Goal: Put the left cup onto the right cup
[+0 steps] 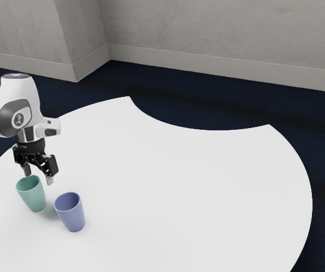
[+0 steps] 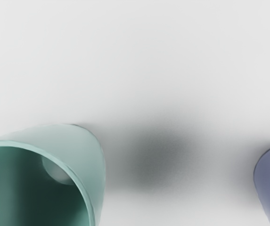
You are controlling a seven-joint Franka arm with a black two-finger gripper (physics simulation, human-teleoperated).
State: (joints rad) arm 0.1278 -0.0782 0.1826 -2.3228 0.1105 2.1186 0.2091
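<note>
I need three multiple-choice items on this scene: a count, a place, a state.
1. How many cups stand on the round white table? A one; B two; C four.
2. Of the teal-green tapered cup and the lavender-blue tapered cup, the black two-finger gripper hangs close above: A the teal-green; B the lavender-blue; C neither.
3. The gripper is: A shut on a cup; B open; C shut on nothing.
Answers: 1 B, both stand upright side by side. 2 A, its fingertips hang by that rim. 3 B, they stand apart, gripping nothing.
</note>
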